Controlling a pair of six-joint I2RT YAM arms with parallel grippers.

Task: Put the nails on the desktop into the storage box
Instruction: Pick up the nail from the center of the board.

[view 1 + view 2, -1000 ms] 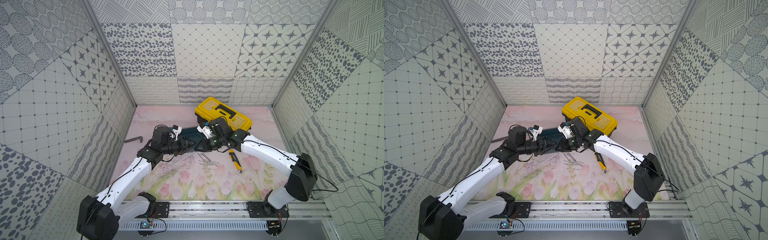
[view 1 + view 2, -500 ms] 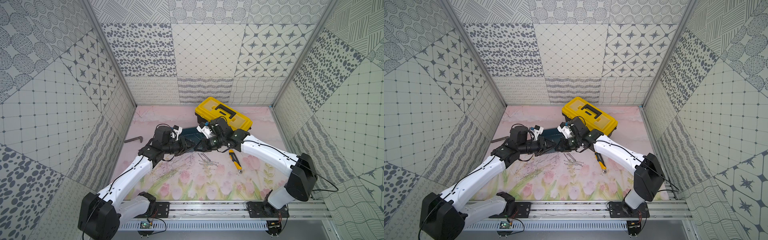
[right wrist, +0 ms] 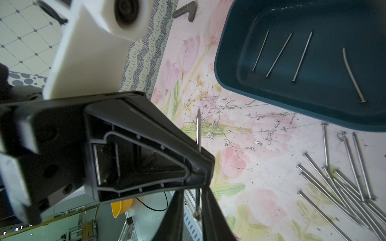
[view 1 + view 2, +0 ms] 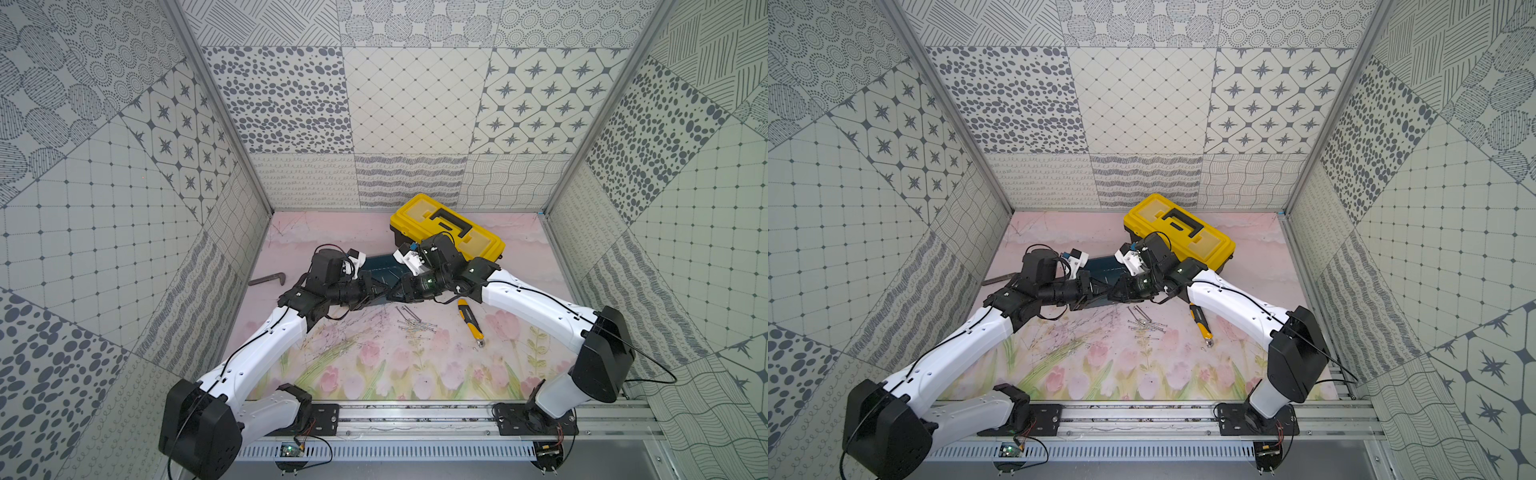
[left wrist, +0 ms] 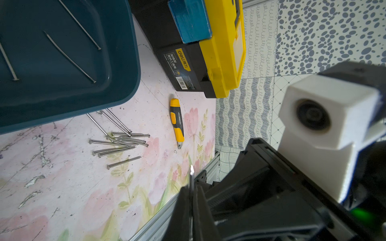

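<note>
Several nails (image 4: 415,326) (image 4: 1144,324) lie in a loose pile on the tulip-printed desktop (image 4: 374,365), just in front of the dark teal storage box (image 4: 380,270) (image 4: 1102,266). Several more nails (image 3: 279,56) lie inside the box. Above the box's near edge the two grippers meet tip to tip. My left gripper (image 5: 191,188) (image 4: 382,296) is shut on one nail (image 5: 191,173) (image 3: 198,125), whose point sticks out past its fingers. My right gripper (image 3: 192,196) (image 4: 395,294) stands slightly open around that nail's head, with a gap at one finger.
A yellow-lidded black toolbox (image 4: 446,226) stands behind and to the right of the storage box. A yellow-and-black utility knife (image 4: 471,322) lies right of the nail pile. A dark L-shaped bar (image 4: 268,279) rests by the left wall. Patterned walls enclose three sides.
My left gripper has closed onto the nail. My right gripper, shut on it before, has opened a little. Both arms have hardly moved.
</note>
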